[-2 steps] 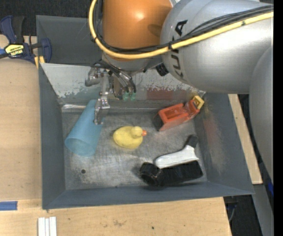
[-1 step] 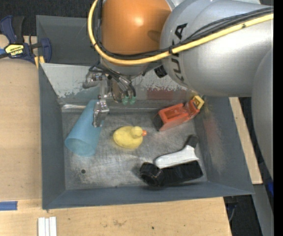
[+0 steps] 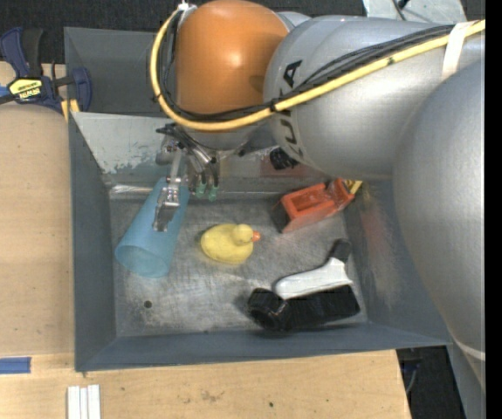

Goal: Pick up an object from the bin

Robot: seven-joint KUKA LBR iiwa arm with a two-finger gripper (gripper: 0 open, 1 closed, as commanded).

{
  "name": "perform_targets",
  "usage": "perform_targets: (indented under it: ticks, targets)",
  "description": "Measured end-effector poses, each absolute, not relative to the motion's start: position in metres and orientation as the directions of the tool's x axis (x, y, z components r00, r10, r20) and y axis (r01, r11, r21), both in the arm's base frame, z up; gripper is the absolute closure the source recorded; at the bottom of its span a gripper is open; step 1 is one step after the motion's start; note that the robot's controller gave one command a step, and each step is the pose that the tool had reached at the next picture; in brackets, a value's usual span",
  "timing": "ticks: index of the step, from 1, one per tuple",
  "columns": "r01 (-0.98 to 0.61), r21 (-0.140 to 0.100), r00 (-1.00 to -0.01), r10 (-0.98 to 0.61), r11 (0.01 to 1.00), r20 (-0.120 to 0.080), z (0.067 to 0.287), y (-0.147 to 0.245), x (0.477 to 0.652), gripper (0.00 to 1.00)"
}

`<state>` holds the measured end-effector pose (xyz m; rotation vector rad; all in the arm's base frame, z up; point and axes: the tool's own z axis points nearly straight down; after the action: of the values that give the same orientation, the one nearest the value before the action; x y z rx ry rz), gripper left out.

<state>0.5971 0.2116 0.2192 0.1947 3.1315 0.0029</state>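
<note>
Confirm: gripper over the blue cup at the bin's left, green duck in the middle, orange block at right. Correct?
No. The camera view shows the duck is yellow, not green. The rest holds: gripper over the blue cup at the bin's left, duck in the middle, orange block at right.

Cup [image 3: 148, 241] L, duck [image 3: 227, 243] ctr, block [image 3: 310, 204] back R, brush [image 3: 307, 297] front R, hand [image 3: 186, 197] over cup

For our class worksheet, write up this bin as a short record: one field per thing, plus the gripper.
bin: grey metal
blue cup: on its side, left
gripper: above the blue cup's rear end
yellow duck: centre, apart from the cup
orange block: right rear
black-and-white tool: front right
</note>
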Motion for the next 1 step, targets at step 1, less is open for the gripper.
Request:
perform_targets:
  ticks: [1]
  targets:
    - [0.042,0.001,-0.999,0.042,0.999,-0.002,0.1947,0.1872,0.6077,0.00]
